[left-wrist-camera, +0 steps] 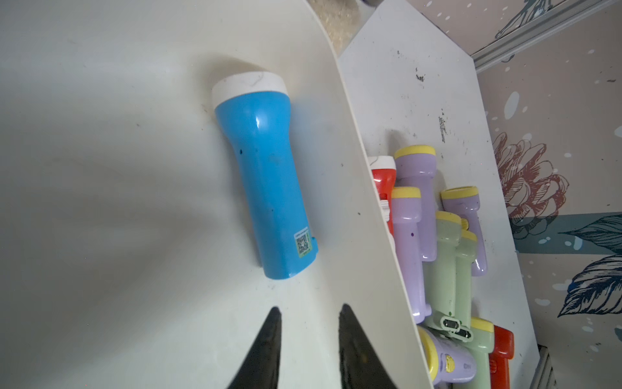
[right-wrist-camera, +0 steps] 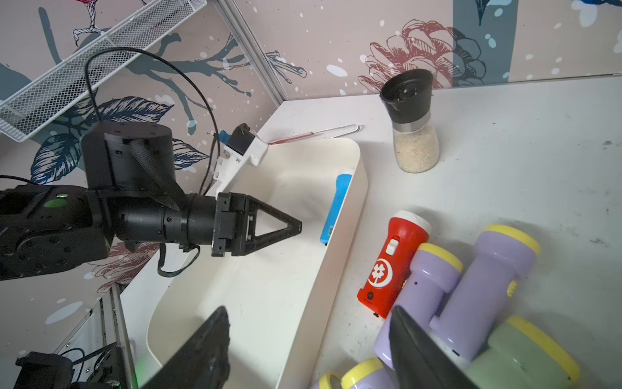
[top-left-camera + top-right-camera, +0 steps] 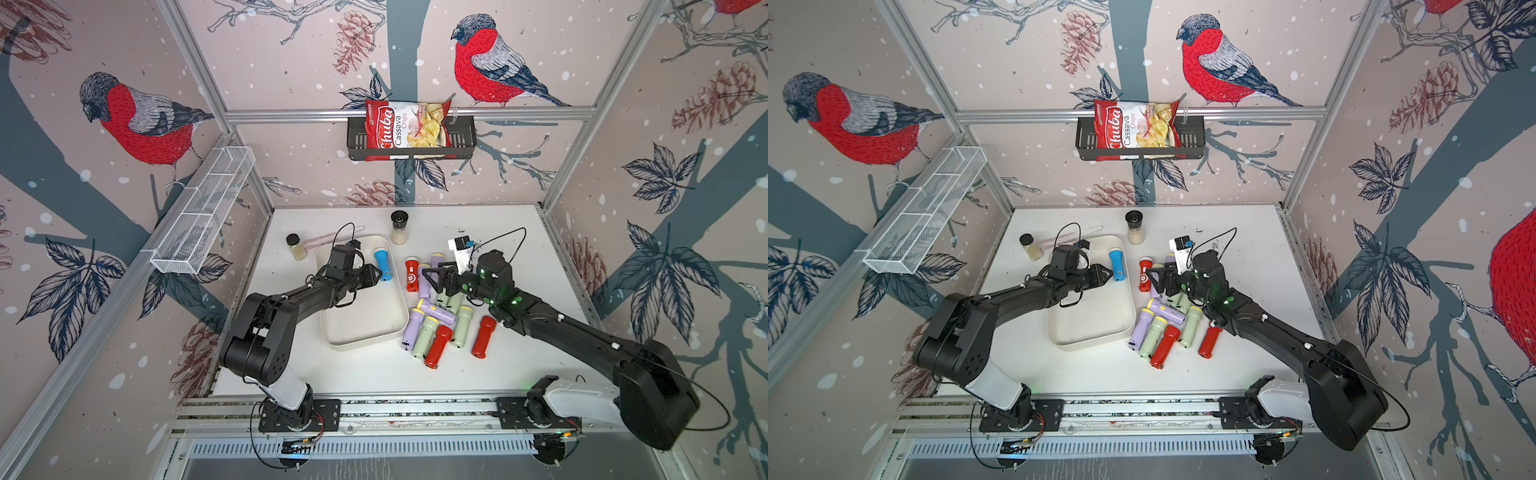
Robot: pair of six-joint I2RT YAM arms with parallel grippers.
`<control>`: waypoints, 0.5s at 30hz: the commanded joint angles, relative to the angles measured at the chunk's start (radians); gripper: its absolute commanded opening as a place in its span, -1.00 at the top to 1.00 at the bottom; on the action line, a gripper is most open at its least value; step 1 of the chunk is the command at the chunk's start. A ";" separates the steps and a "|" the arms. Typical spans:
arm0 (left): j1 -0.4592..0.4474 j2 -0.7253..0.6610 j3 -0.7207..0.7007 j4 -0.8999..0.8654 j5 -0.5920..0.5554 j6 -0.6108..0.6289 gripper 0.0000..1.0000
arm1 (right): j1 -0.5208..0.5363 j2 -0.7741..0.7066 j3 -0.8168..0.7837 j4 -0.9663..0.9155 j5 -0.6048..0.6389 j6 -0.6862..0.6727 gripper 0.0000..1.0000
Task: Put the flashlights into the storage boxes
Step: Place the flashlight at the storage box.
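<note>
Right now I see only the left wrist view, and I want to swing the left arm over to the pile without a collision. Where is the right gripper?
Observer: The right gripper hangs open at the far end of the pile, beside an emblem-marked red flashlight just outside the tray.
Operator: Anything standing behind the tray?
Observer: Two black-capped jars: a short jar at its far left corner and a taller jar past its far right corner.
Operator: Any flashlight off by itself?
Observer: A lone red flashlight lies apart from the pile, close to the right arm.
</note>
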 commanded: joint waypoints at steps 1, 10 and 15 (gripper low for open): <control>-0.022 0.027 0.018 0.010 -0.002 0.018 0.42 | 0.005 -0.002 0.006 0.011 -0.006 -0.010 -0.48; -0.038 0.098 0.058 0.018 -0.014 0.020 0.45 | 0.005 -0.008 0.005 0.004 0.013 -0.016 -0.49; -0.040 0.133 0.081 0.026 -0.005 0.018 0.49 | 0.004 -0.006 0.005 0.006 0.013 -0.015 -0.50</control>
